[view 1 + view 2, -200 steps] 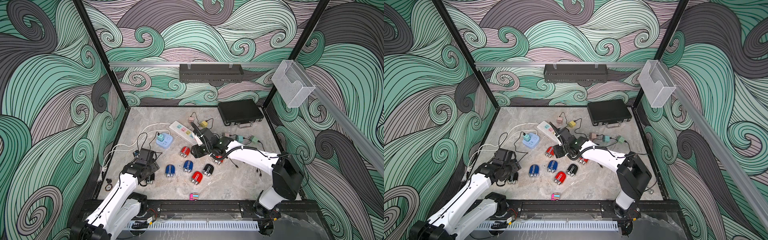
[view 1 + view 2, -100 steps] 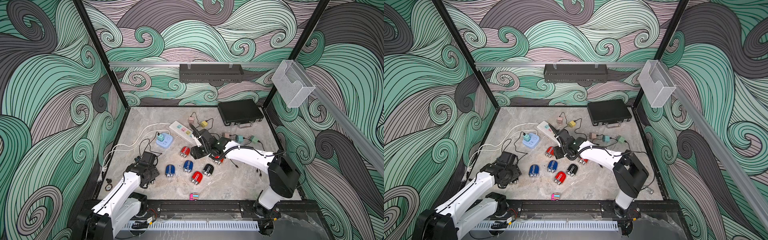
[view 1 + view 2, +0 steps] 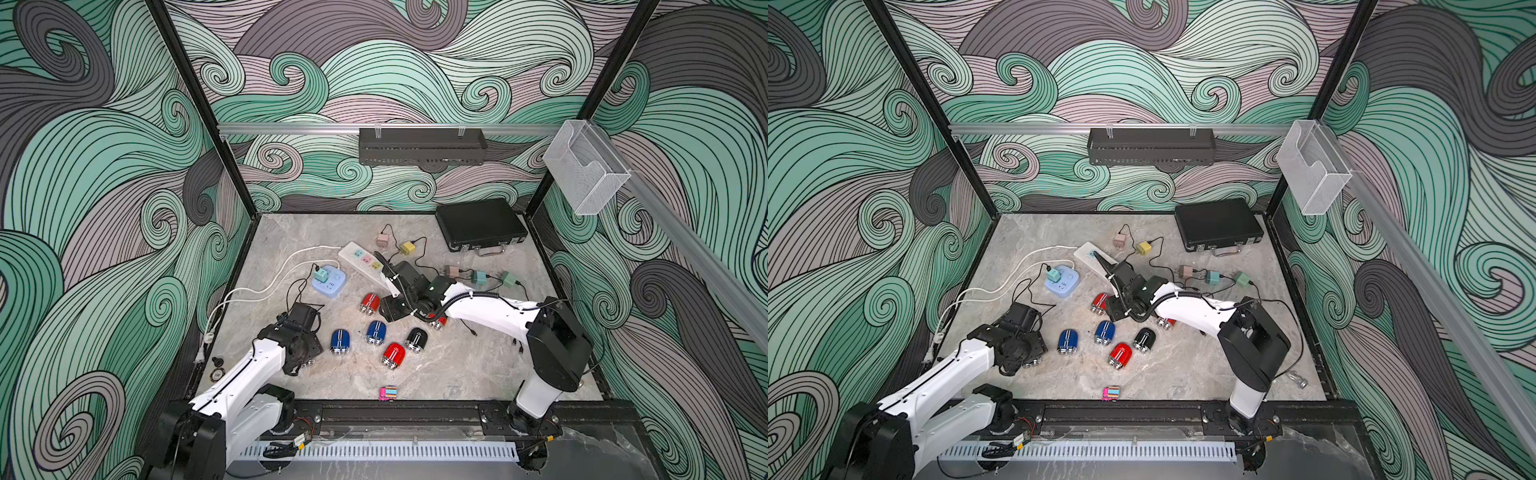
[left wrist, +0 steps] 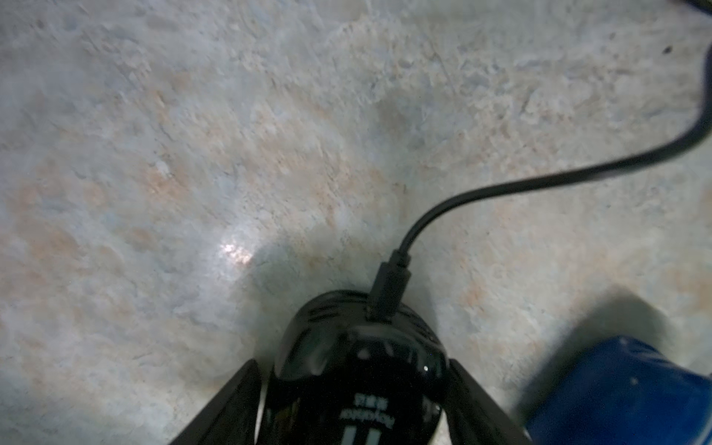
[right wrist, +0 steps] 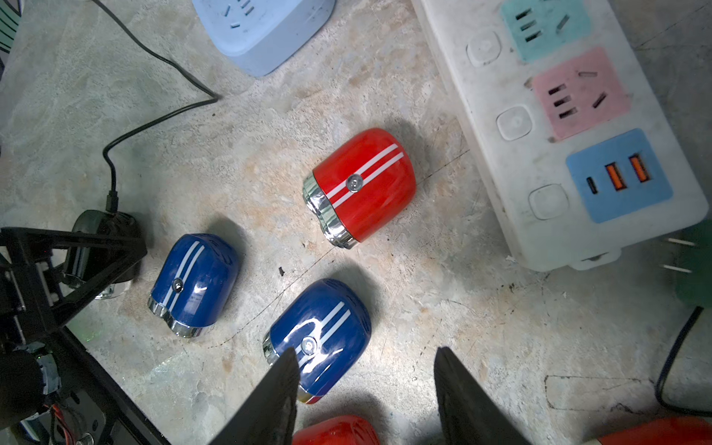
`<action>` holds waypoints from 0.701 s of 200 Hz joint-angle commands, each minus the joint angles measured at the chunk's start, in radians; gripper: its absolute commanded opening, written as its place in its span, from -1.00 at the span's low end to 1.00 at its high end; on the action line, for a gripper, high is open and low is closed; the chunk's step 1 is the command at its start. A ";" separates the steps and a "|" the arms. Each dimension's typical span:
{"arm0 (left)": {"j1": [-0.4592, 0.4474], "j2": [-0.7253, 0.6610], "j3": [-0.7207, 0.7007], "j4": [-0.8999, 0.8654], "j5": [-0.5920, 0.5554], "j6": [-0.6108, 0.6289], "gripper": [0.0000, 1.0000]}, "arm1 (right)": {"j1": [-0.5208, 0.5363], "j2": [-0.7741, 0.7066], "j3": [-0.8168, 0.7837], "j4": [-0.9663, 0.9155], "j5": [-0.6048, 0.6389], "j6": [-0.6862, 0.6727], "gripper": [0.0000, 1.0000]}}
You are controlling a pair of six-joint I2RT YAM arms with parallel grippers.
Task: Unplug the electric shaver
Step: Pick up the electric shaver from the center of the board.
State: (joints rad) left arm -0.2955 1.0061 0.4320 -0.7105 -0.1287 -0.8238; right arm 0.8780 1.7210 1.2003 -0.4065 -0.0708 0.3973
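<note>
L gripper [image 4: 352, 364] is low over the table [image 4: 173, 154], fingers [image 4: 235, 404] either side of the black shaver [image 4: 358, 381]. Shaver lies btwn them, body filling the gap, rounded end poking out past the tips. One finger looks to touch its side and the other is v. close. Can't tell if it's actually clamped. Black plug [image 4: 387, 287] sits in that far end, just beyond the tips, and its cable [image 4: 539, 183] curves off across the table away from the gripper. A blue shaver [image 4: 624, 393] lies just beside the gripper, outside one finger.

R gripper [image 5: 366, 385] hangs above the table, well apart from the black shaver, jaws wide w/ nothing btwn them. Another blue shaver [image 5: 319, 339] lies under and beside one finger. Red shaver [image 5: 362, 185] is further out ahead of the tips. White power strip [image 5: 539, 135] is also ahead, off to the opposite side.
</note>
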 commanded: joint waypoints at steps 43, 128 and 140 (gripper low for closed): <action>-0.039 0.085 0.069 0.001 -0.010 0.034 0.38 | 0.006 0.015 0.019 0.013 0.000 0.003 0.14; -0.050 0.192 0.097 0.042 0.037 0.065 0.31 | 0.005 0.012 -0.007 0.042 0.010 0.020 0.13; -0.051 0.197 0.099 0.044 0.038 0.064 0.28 | 0.006 0.013 -0.007 0.042 0.013 0.020 0.13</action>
State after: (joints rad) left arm -0.3370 1.1797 0.5144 -0.6983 -0.1211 -0.7727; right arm 0.8780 1.7210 1.1995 -0.3767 -0.0696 0.4019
